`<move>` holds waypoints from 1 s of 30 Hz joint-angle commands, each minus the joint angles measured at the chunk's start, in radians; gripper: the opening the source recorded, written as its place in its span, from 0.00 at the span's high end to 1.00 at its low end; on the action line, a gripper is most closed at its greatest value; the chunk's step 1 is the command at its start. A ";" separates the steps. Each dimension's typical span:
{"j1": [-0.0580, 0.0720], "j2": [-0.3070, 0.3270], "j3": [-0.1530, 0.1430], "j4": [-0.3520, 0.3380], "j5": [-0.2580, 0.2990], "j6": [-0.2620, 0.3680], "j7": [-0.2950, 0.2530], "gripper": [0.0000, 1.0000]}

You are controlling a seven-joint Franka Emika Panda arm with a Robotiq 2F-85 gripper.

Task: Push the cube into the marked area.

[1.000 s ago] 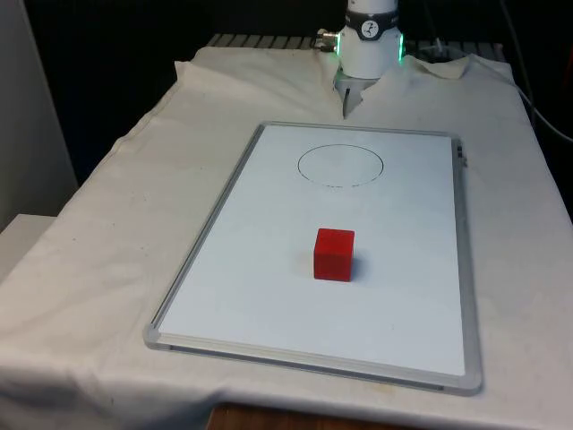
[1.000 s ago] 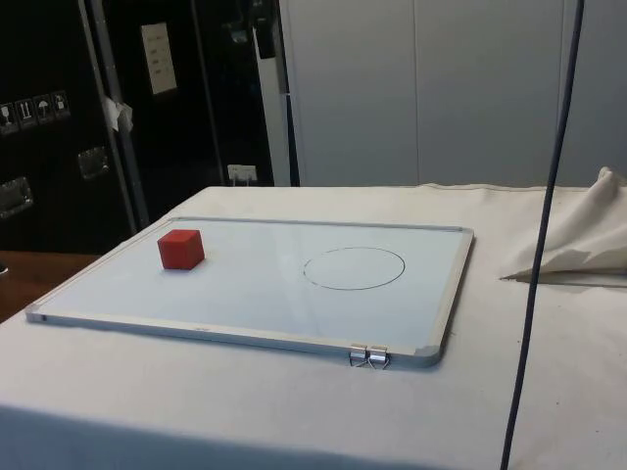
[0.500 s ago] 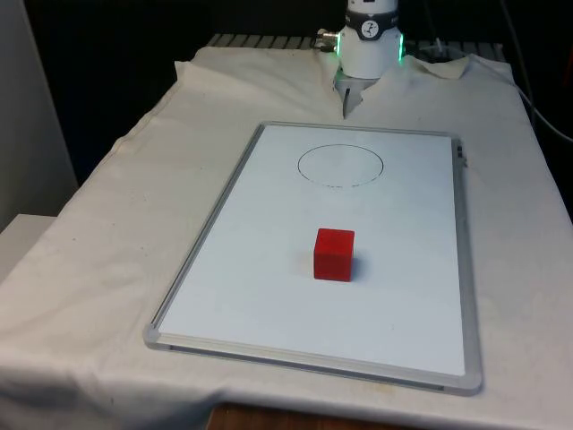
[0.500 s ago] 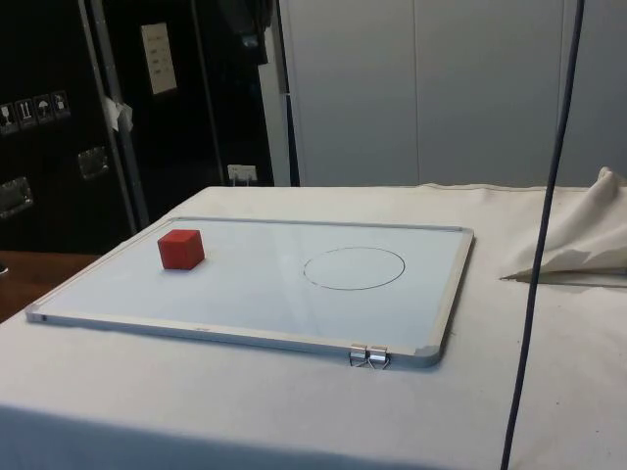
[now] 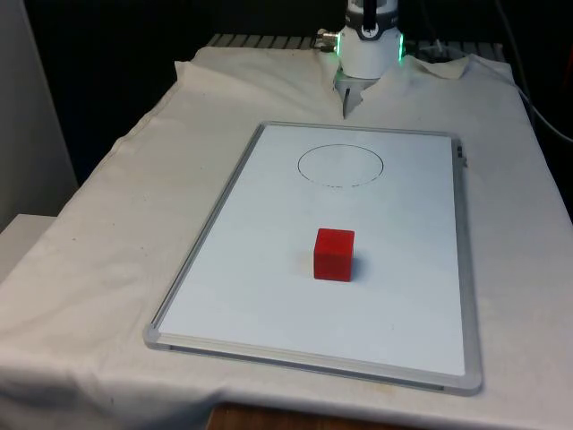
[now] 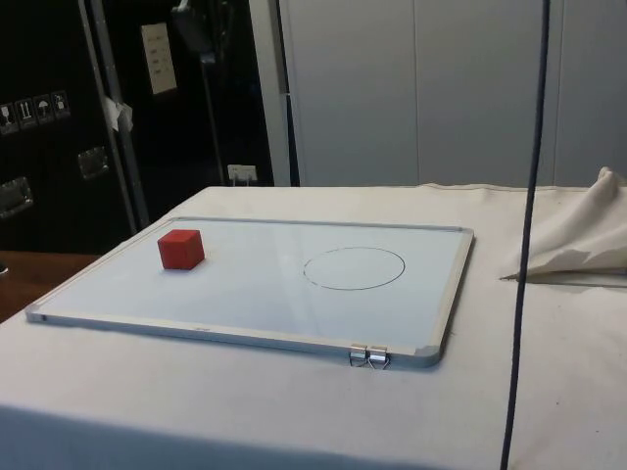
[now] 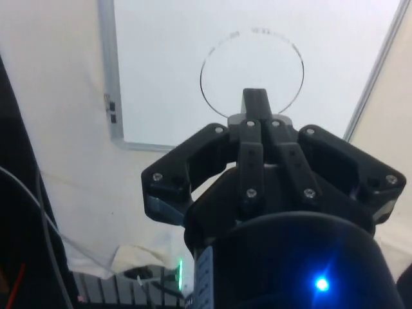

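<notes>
The red cube [image 5: 334, 254] sits at the front view's lower centre, on the whiteboard [image 5: 403, 296], well short of the circle [image 5: 340, 166]. The gripper [image 7: 256, 103] (fingers together, holding nothing) must get behind the cube and push; nothing has begun.

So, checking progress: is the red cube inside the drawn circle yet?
No, the cube sits on the whiteboard well short of the circle.
</notes>
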 commanded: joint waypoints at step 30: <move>-0.020 0.381 0.028 0.308 0.007 0.159 0.007 1.00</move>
